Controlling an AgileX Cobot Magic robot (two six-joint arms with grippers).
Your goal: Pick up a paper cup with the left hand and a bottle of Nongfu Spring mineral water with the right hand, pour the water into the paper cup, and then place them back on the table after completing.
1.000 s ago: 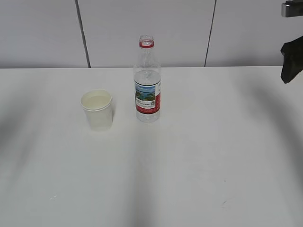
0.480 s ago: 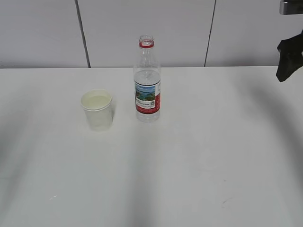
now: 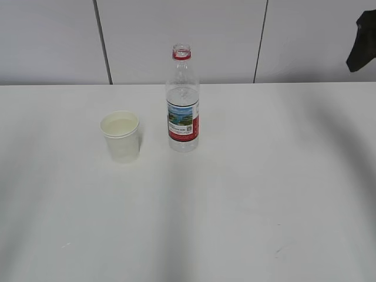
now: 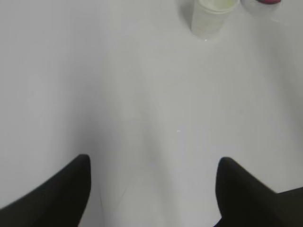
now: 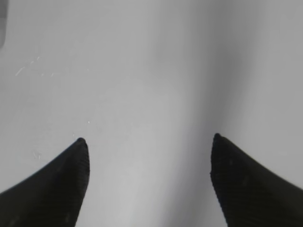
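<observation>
A: Where are the cup and bottle?
B: The cup stands upright on the white desk, just left of the uncapped bottle, not touching it.
A: And the grippers?
B: The left gripper and right gripper are both spread wide, empty, above bare desk, well away from both.

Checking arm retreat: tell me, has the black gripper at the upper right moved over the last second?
Yes. The black gripper has risen, now well above the white table's far edge.
</observation>
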